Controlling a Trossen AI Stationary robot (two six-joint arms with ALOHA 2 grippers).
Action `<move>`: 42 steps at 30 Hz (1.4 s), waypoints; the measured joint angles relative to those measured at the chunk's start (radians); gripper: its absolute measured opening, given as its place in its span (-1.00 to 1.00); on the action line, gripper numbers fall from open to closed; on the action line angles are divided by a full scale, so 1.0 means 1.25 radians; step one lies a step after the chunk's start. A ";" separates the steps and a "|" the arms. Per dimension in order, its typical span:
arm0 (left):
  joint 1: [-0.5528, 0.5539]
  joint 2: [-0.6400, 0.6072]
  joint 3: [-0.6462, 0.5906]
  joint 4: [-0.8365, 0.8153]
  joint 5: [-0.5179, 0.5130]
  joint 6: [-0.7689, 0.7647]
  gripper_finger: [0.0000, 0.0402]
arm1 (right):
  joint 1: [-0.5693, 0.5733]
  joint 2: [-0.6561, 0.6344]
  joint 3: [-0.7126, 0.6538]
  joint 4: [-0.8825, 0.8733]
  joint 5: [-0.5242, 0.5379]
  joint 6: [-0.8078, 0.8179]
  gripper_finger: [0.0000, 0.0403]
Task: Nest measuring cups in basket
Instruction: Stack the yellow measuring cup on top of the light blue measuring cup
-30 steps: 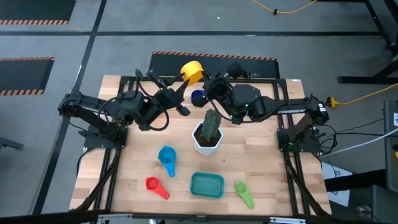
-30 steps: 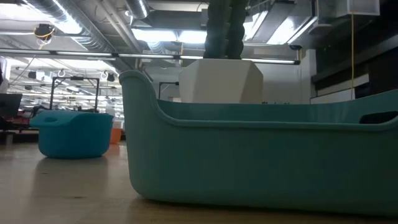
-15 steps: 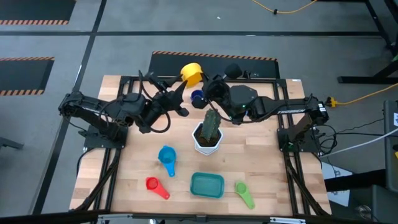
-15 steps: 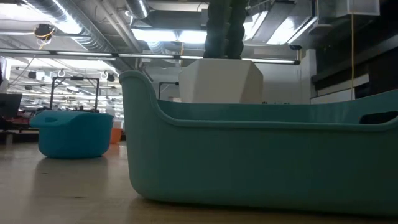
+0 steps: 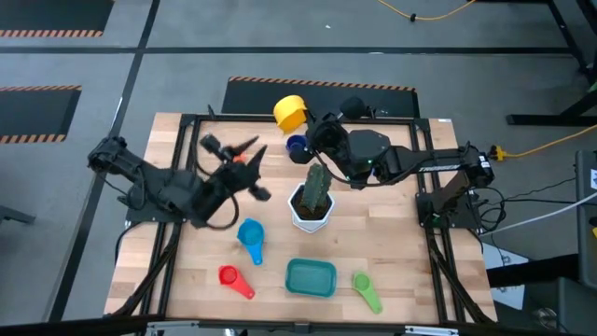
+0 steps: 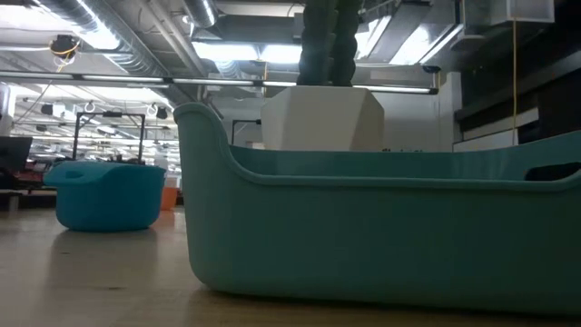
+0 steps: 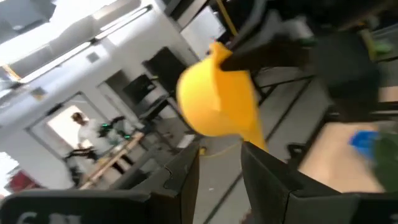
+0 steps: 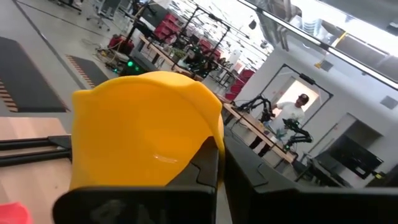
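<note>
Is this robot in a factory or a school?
Probably a big robot lab or workshop. Striped hazard tape marks the grey floor, bare ceiling ducts run overhead, and more workbenches with robot arms stand behind.

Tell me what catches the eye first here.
The yellow cup, held up at the table's far edge in the right hand. Next, the cactus pot mid-table, with the teal basket at the near edge between a red cup and a green cup.

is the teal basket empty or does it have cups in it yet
Empty. From above, the basket shows only its bare teal floor; the light blue cup, red cup and green cup lie on the table around it.
</note>
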 joint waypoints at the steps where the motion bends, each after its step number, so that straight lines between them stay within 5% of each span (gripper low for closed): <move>1: -0.015 0.000 0.000 -0.031 0.000 -0.040 -0.44 | 0.004 0.000 0.000 0.000 0.000 0.001 -0.93; 8: -0.100 0.001 0.000 -0.292 0.087 -0.351 -0.44 | 0.052 0.000 0.000 0.001 -0.032 0.006 -0.93; 16: -0.102 0.001 0.000 -0.537 0.169 -0.645 -0.44 | 0.110 0.001 0.000 -0.031 -0.096 0.067 -0.93; 35: -0.026 0.001 -0.005 -0.541 0.216 -0.666 -0.46 | 0.115 0.001 0.000 -0.023 -0.202 0.127 -0.93; 42: -0.025 0.002 -0.006 -0.539 0.217 -0.666 -0.73 | 0.114 0.001 0.000 -0.021 -0.203 0.128 -0.93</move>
